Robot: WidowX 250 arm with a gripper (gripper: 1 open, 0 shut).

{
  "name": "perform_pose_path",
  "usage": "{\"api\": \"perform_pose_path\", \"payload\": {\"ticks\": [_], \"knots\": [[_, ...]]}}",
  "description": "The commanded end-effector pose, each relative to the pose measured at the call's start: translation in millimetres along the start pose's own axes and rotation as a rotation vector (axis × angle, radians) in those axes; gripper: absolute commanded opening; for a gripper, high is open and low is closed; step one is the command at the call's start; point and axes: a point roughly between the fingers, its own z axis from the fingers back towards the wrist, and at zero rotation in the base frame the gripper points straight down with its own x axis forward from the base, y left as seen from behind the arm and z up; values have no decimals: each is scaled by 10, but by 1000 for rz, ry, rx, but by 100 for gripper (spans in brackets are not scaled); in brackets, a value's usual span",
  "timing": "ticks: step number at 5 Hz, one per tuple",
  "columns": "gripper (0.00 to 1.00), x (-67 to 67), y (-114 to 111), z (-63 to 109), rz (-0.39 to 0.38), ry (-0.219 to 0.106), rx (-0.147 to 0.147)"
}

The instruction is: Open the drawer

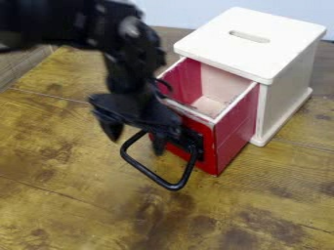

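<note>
- The drawer [209,109] stands pulled partway out of the cream box [268,54], its pale wood inside showing, just to the right of the tool [131,132] and a little farther from the camera
- Its black loop handle [159,164] lies tilted down toward the bench [65,205], directly below and in front of the tool
- The tool is blurred; its two black fingers [107,125] point down, set apart in a moderately wide spread, gripping nothing
- One finger hangs above the loop's left side, the other near the bracket [183,139] on the red front; whether either touches cannot be told
- The arm rises up and left from the tool
</note>
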Motion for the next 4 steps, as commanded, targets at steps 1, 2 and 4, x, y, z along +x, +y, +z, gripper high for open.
{"api": "perform_pose_path", "payload": {"ticks": [1, 2, 4], "knots": [[100, 163, -9, 149, 32, -29, -81], [100, 184, 138, 187, 77, -20, -138], [100, 288, -18, -9, 2, -13, -217]]}}
